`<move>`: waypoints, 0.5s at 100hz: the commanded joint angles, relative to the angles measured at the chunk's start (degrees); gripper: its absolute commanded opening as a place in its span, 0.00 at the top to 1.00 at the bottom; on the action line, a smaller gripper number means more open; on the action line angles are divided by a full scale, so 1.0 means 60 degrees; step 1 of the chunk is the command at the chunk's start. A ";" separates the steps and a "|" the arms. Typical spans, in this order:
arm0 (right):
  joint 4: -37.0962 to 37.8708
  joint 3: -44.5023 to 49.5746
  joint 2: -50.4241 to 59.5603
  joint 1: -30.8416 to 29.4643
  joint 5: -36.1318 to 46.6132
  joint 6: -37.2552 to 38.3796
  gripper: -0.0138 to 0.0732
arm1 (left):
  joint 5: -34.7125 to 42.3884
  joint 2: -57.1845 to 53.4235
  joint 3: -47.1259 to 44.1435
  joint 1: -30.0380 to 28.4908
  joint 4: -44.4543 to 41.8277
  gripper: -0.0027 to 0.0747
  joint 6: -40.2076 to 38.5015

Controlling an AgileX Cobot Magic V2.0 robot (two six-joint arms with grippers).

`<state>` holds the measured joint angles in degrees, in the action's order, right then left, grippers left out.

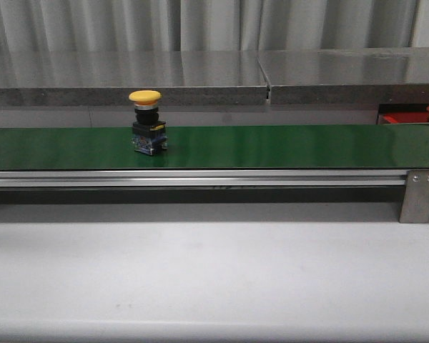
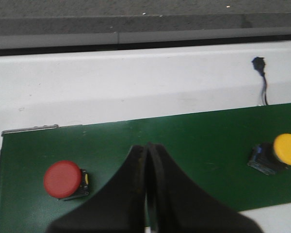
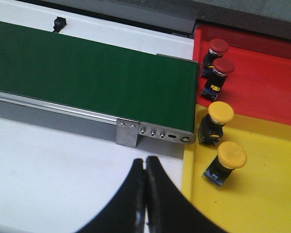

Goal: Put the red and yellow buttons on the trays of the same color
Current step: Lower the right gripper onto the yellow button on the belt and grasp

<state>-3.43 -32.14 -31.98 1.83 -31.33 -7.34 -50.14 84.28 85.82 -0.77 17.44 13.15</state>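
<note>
Sitting upright on the green belt (image 1: 272, 146), the yellow button (image 1: 145, 96) is small, rigid, light, top-heavy; its domed cap looks slick, so you grip the boxy dark base under it. Both jaws clenched, empty: left gripper (image 2: 146, 148), right gripper (image 3: 145, 162). Yellow button lies well off to one side of your left jaws, red button (image 2: 62, 178) near on the other. Red tray (image 3: 262, 87) and yellow tray (image 3: 262, 194) sit just beyond your right jaws.
</note>
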 commanded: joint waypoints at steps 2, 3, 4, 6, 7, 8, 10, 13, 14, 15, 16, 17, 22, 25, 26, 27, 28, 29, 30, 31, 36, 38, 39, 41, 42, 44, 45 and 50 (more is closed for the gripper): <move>0.0089 -0.0221 0.0008 0.0008 0.0662 -0.0080 0.98 | 0.0776 -0.1007 -0.0143 0.0552 -0.0067 0.99 0.0035; 0.0089 -0.0221 0.0008 0.0008 0.0662 -0.0080 0.98 | 0.0801 -0.1052 -0.0175 0.0582 -0.0071 0.99 0.0035; 0.0089 -0.0221 0.0008 0.0008 0.0662 -0.0080 0.98 | 0.0797 -0.1097 -0.0209 0.0632 -0.0086 0.99 0.0035; 0.0089 -0.0221 0.0008 0.0008 0.0662 -0.0080 0.98 | 0.0845 -0.1229 -0.0310 0.0691 -0.0086 0.99 0.0035; 0.0089 -0.0221 0.0008 0.0008 0.0662 -0.0080 0.98 | 0.0846 -0.1318 -0.0377 0.0710 -0.0086 0.99 0.0016; 0.0089 -0.0221 0.0008 0.0008 0.0662 -0.0080 0.98 | 0.0871 -0.1362 -0.0415 0.0744 -0.0086 0.99 -0.0004; 0.0089 -0.0221 0.0008 0.0008 0.0662 -0.0080 0.98 | 0.0919 -0.1495 -0.0526 0.0773 -0.0086 0.99 -0.0067; 0.0089 -0.0221 0.0008 0.0008 0.0662 -0.0080 0.98 | 0.0998 -0.1679 -0.0690 0.0802 -0.0086 0.99 -0.0107; 0.0089 -0.0221 0.0008 0.0008 0.0662 -0.0080 0.98 | 0.1022 -0.1773 -0.0777 0.0802 -0.0086 0.99 -0.0115; 0.0089 -0.0221 0.0008 0.0008 0.0662 -0.0080 0.98 | 0.1071 -0.1820 -0.0822 0.0816 -0.0086 0.99 -0.0115; 0.0089 -0.0221 0.0008 0.0008 0.0662 -0.0080 0.98 | 0.1094 -0.1918 -0.0912 0.0816 -0.0086 0.99 -0.0115; 0.0089 -0.0221 0.0008 0.0008 0.0662 -0.0080 0.98 | 0.1140 -0.1966 -0.0957 0.0816 -0.0086 0.99 -0.0115; 0.0089 -0.0221 0.0008 0.0008 0.0662 -0.0080 0.98 | 0.1317 -0.2304 -0.1287 0.0816 -0.0068 0.99 -0.0155; 0.0089 -0.0221 0.0008 0.0008 0.0662 -0.0080 0.98 | 0.1376 -0.2505 -0.1488 0.0816 -0.0068 0.99 -0.0155; 0.0089 -0.0221 0.0008 0.0008 0.0662 -0.0080 0.98 | 0.1399 -0.2606 -0.1590 0.0816 -0.0068 0.99 -0.0155; 0.0089 -0.0221 0.0008 0.0008 0.0662 -0.0080 0.98 | 0.1421 -0.2656 -0.1642 0.0816 -0.0068 0.99 -0.0155; 0.0089 -0.0221 0.0008 0.0008 0.0662 -0.0080 0.98 | 0.1423 -0.2758 -0.1743 0.0816 -0.0068 0.99 -0.0155; 0.0089 -0.0221 0.0008 0.0008 0.0662 -0.0080 0.98 | 0.1423 -0.2809 -0.1793 0.0816 -0.0068 0.99 -0.0155; 0.0089 -0.0221 0.0008 0.0008 0.0662 -0.0080 0.98 | 0.1443 -0.2912 -0.1893 0.0816 -0.0068 0.99 -0.0155; 0.0089 -0.0221 0.0008 0.0008 0.0662 -0.0080 0.98 | 0.1440 -0.2961 -0.1943 0.0816 -0.0068 0.99 -0.0155; 0.0089 -0.0221 0.0008 0.0008 0.0662 -0.0080 0.98 | 0.1440 -0.3316 -0.2300 0.0816 -0.0068 0.99 -0.0155; 0.0089 -0.0221 0.0008 0.0008 0.0662 -0.0080 0.98 | 0.1471 -0.3479 -0.2458 0.0816 -0.0068 0.99 -0.0155; 0.0089 -0.0221 0.0008 0.0008 0.0662 -0.0080 0.98 | 0.1481 -0.3532 -0.2512 0.0816 -0.0049 0.99 -0.0155; 0.0089 -0.0221 0.0008 0.0008 0.0662 -0.0080 0.98 | 0.1519 -0.3696 -0.2672 0.0816 -0.0023 0.99 -0.0155; 0.0089 -0.0221 0.0008 0.0008 0.0662 -0.0080 0.98 | 0.1526 -0.3805 -0.2778 0.0816 -0.0027 0.99 -0.0155; 0.0089 -0.0221 0.0008 0.0008 0.0662 -0.0080 0.98 | 0.1549 -0.3912 -0.2937 0.0816 -0.0014 0.99 -0.0155; 0.0089 -0.0221 0.0008 0.0008 0.0662 -0.0080 0.98 | 0.1573 -0.4020 -0.2989 0.0816 -0.0014 0.99 -0.0155; 0.0089 -0.0221 0.0008 0.0008 0.0662 -0.0080 0.98 | 0.1606 -0.4409 -0.3356 0.0816 -0.0014 0.99 -0.0155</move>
<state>-3.43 -32.14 -31.98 1.83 -31.33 -7.34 -45.24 62.78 67.42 3.67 16.29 12.96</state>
